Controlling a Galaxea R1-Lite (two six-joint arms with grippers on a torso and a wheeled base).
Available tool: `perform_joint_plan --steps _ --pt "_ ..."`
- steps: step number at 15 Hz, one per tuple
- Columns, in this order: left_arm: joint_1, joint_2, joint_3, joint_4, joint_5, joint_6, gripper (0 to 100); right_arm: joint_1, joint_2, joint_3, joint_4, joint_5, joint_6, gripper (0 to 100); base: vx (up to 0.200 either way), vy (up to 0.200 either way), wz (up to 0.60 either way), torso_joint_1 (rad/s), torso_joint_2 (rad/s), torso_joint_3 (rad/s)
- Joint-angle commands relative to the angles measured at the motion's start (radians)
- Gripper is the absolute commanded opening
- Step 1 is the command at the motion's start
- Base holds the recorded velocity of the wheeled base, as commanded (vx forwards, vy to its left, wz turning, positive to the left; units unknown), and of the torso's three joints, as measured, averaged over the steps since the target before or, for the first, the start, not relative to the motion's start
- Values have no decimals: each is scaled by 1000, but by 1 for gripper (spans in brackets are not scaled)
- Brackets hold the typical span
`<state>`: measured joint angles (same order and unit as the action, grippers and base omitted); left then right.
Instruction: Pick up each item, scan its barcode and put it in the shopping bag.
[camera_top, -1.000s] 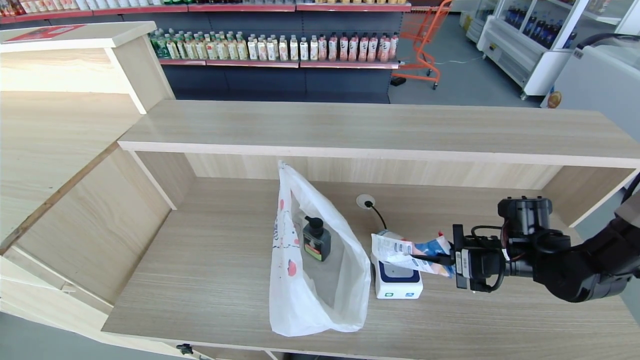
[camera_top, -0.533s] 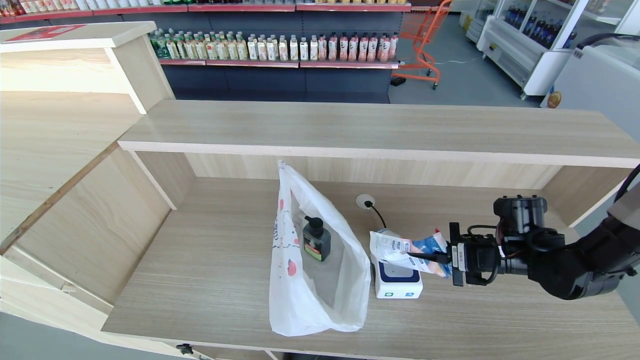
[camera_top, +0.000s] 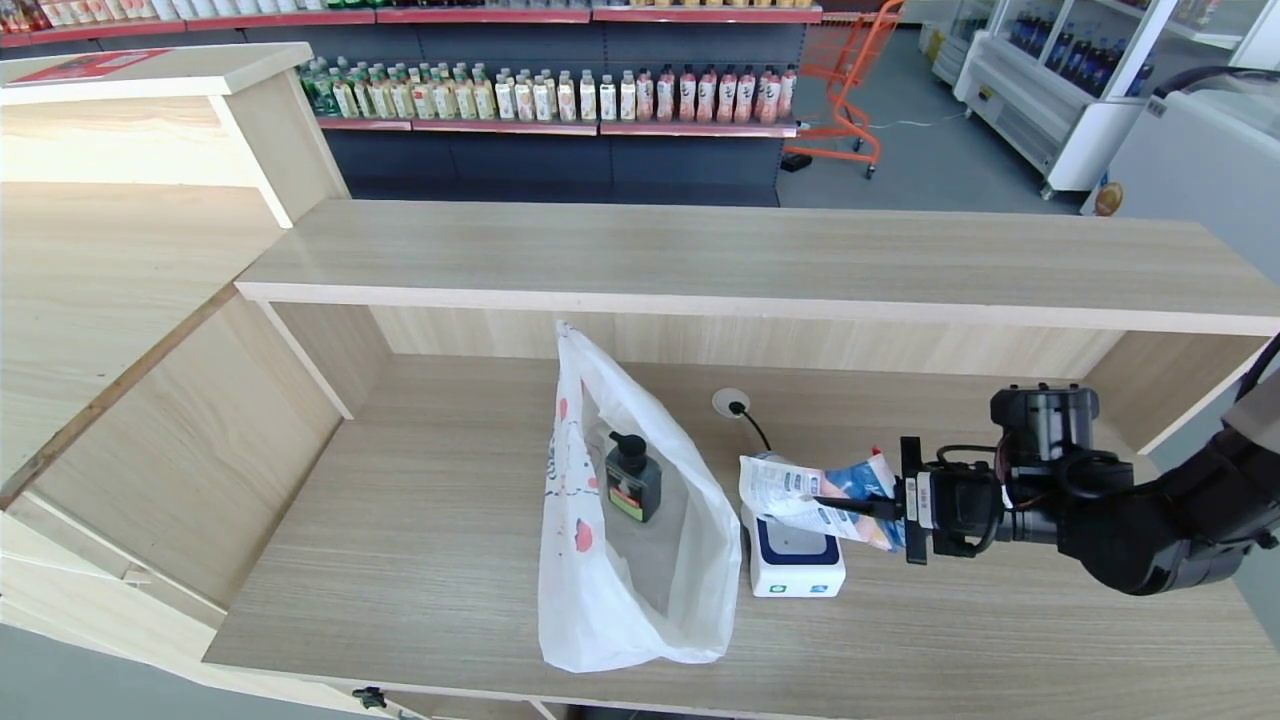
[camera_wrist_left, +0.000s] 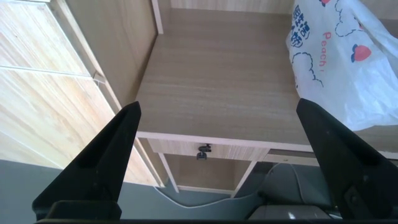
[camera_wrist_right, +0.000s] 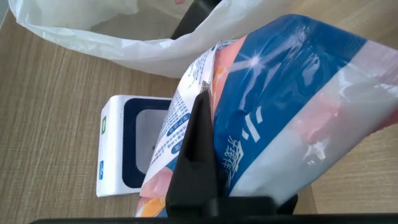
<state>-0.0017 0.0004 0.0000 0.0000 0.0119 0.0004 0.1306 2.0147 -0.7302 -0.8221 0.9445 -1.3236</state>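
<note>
Evidently the right gripper (camera_top: 845, 506) is clamping a blue-and-white plastic packet (camera_top: 780, 487) above the white boxy scanner (camera_top: 795, 577), presenting its barcode.

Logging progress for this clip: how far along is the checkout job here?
Done: a pump bottle stands inside the shopping bag. In hand: the right gripper holds a packet just above the scanner, so it looks to be at the scanning step. Left: putting that packet into the bag.
</note>
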Motion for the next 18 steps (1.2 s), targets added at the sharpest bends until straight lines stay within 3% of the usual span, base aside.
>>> perform_joint_plan --steps 1,3,5,6,7,8,11,18 --pt "0 0 0 0 0 0 100 -8 -88 -32 -2 0 112 0 0 0 0 0 0 0" --pt "0 0 0 0 0 0 100 -8 -241 -17 -2 -7 366 0 0 0 0 0 0 0" --pt "0 0 0 0 0 0 100 15 -478 61 0 -170 843 0 0 0 0 0 0 0" --pt "0 0 0 0 0 0 100 15 -478 61 0 -170 843 0 0 0 0 0 0 0" --pt "0 0 0 0 0 0 100 90 -587 146 5 -432 1209 0 0 0 0 0 0 0" --pt "0 0 0 0 0 0 100 127 -625 181 38 -561 1370 0 0 0 0 0 0 0" --pt "0 0 0 0 0 0 100 126 -725 229 166 -609 1538 0 0 0 0 0 0 0" --pt "0 0 0 0 0 1 100 107 -895 390 196 -612 1586 0 0 0 0 0 0 0"
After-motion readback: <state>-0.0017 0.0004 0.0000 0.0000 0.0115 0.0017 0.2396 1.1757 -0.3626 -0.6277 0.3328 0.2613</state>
